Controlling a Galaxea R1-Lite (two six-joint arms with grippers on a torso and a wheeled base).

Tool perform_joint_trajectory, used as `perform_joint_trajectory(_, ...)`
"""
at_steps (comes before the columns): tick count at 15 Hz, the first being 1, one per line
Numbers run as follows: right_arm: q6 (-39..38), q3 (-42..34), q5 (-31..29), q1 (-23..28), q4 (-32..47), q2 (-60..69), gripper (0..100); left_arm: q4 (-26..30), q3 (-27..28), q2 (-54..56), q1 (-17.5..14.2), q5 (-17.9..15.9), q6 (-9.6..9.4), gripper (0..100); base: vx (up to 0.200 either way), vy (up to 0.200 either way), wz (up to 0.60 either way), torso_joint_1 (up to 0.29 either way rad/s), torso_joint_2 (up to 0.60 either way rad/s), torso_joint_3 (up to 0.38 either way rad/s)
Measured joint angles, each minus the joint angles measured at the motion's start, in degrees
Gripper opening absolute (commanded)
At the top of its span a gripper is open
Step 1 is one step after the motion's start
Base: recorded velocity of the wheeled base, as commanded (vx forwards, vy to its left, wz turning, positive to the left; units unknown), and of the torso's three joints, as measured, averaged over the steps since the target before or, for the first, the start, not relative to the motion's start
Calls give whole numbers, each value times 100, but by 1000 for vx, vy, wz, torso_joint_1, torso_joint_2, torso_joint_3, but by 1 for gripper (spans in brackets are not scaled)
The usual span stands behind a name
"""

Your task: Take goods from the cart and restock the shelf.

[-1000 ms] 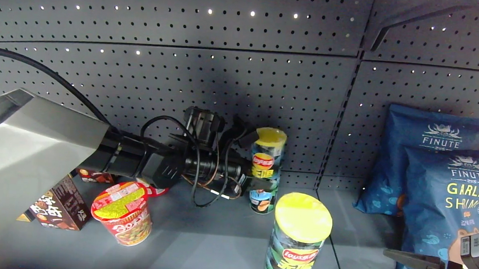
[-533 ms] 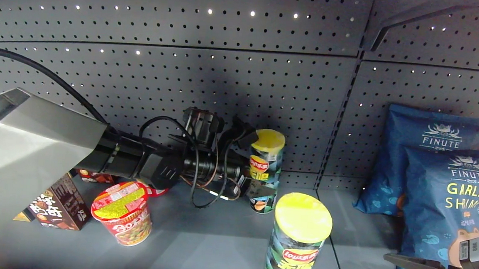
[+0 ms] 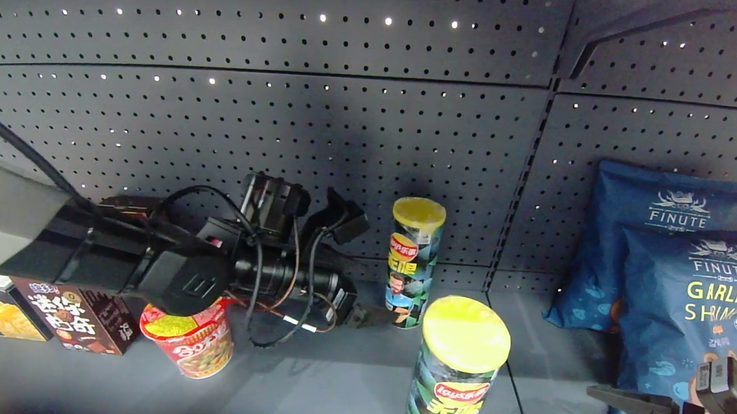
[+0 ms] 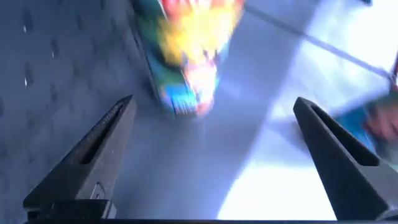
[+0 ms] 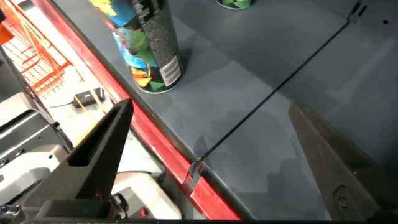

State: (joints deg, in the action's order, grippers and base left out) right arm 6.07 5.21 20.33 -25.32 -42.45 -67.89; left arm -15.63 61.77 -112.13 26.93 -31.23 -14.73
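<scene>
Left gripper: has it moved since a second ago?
Yes. The left gripper released the rear chip can and backed off leftward; the can stands unmoved.

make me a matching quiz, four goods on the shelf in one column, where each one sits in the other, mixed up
Things:
1 rear chip can
2 front chip can
3 cup noodles
4 blue snack bags

Places:
a near the front edge of the shelf
b far right
c next to the brown box
d upright at the back, centre

Pairs: 1-d, 2-a, 3-c, 4-b
</scene>
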Motion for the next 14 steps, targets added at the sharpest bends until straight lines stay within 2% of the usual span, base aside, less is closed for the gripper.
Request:
perform_joint_trajectory(3, 30, 505, -101, -11, 38, -444, 100, -13, -955, 795, -185, 11, 6, 100, 0, 0, 0, 0, 0, 0)
perform_joint_trajectory(6, 62, 907, -742, -255, 60, -1011, 100, 24, -1726, 1615, -312, 61, 45, 100, 0, 0, 0, 0, 0, 0)
perform_joint_trajectory(7, 62, 967, -846, -423, 63, -1207, 100, 48, -1936, 1871, -328, 204, 52, 100, 0, 0, 0, 0, 0, 0)
perform_joint_trajectory(9, 60, 1006, -909, -655, 93, -1488, 100, 50, -2231, 2231, -345, 457, 50, 100, 0, 0, 0, 0, 0, 0)
perform_joint_trajectory(14, 60, 1042, -989, -740, 167, -1924, 100, -10, -2669, 2768, -347, 513, 20, 100, 0, 0, 0, 0, 0, 0)
